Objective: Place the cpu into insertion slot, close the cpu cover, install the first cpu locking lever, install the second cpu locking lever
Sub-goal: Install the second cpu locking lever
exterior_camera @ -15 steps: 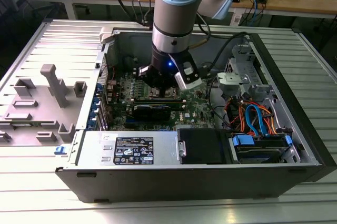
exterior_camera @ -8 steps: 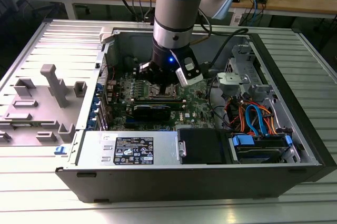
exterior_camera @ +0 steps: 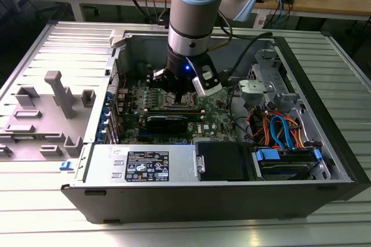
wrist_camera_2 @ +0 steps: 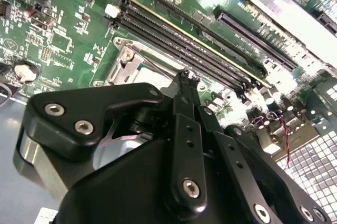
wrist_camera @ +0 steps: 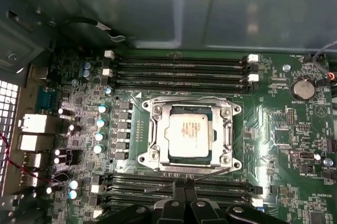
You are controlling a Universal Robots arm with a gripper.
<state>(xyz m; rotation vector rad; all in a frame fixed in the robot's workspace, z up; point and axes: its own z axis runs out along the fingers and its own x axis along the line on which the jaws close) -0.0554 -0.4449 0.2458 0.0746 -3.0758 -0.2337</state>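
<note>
A: What's nearest the lens?

B: The gripper [wrist_camera: 185, 191], black, low over the board [wrist_camera: 284, 140]. In the first wrist view its fingertips come together at one point, right at a thin wire lever [wrist_camera: 205, 174] running along the socket's near edge. In the second wrist view the fingers [wrist_camera_2: 185, 98] also meet at a narrow tip. So the jaws look closed, pinched at the lever; I can't tell whether they actually hold it.

A: And the cpu?

B: The cpu [wrist_camera: 189, 134] lies flat in the slot [wrist_camera: 156, 109], silver top showing. The cover [wrist_camera: 224, 139] is down around it, its window framing the chip.

A: Beyond that?

B: Long black memory strips [wrist_camera: 179, 71] run on the far side of the socket, more on the near side beside the fingertips.

A: The wider scene?

B: In the exterior view the arm [exterior_camera: 194, 21] reaches down into an open case [exterior_camera: 191, 195], the gripper [exterior_camera: 184, 97] over the socket. A grey fixture [exterior_camera: 58, 93] stands on the exterior view's left.
</note>
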